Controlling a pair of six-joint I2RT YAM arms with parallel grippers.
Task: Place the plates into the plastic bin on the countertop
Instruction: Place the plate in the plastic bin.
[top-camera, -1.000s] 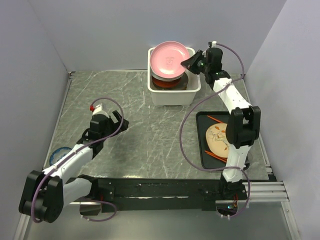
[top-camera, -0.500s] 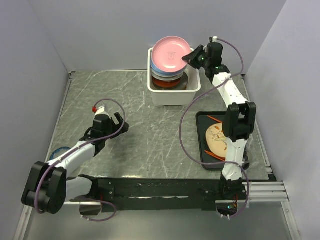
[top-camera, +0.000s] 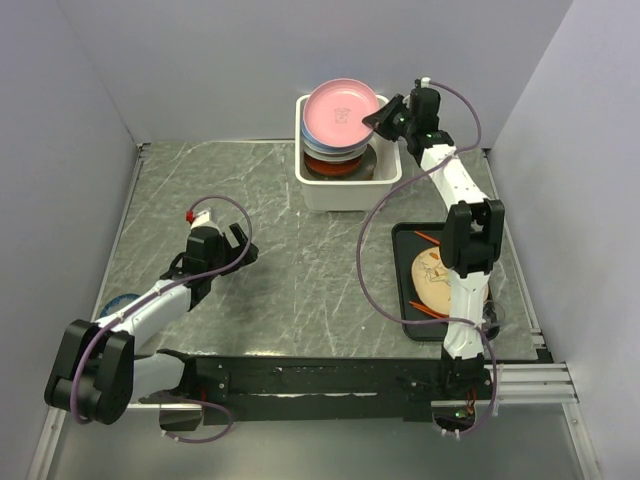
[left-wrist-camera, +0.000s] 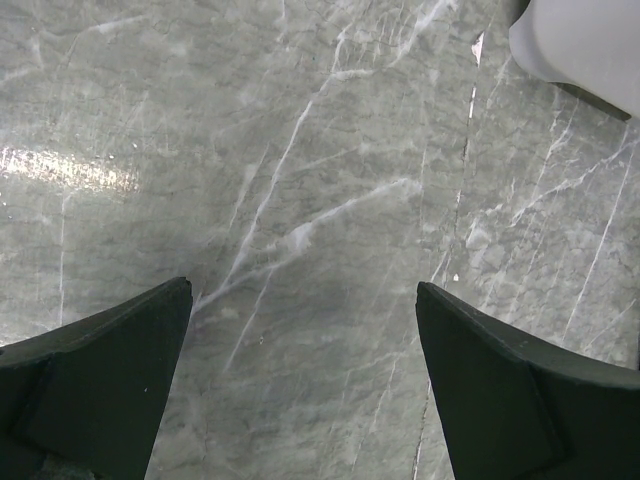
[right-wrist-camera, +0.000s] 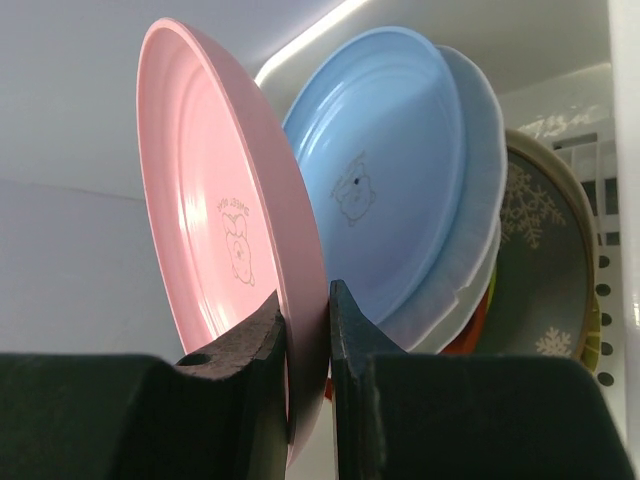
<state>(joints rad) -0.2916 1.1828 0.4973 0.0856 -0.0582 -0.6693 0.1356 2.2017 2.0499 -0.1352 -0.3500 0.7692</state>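
My right gripper is shut on the rim of a pink plate, holding it above the white plastic bin at the back of the countertop. In the right wrist view the pink plate is pinched between my fingers, above a pale blue plate, a white plate and a grey snowflake plate stacked in the bin. My left gripper is open and empty over bare countertop.
A black rectangular tray with a cream plate lies at the right under the right arm. A blue patterned plate shows at the left edge beside the left arm. Walls close in on three sides.
My right gripper has brought the pink plate slightly lower and further back over the bin. The left gripper has moved a little lower.
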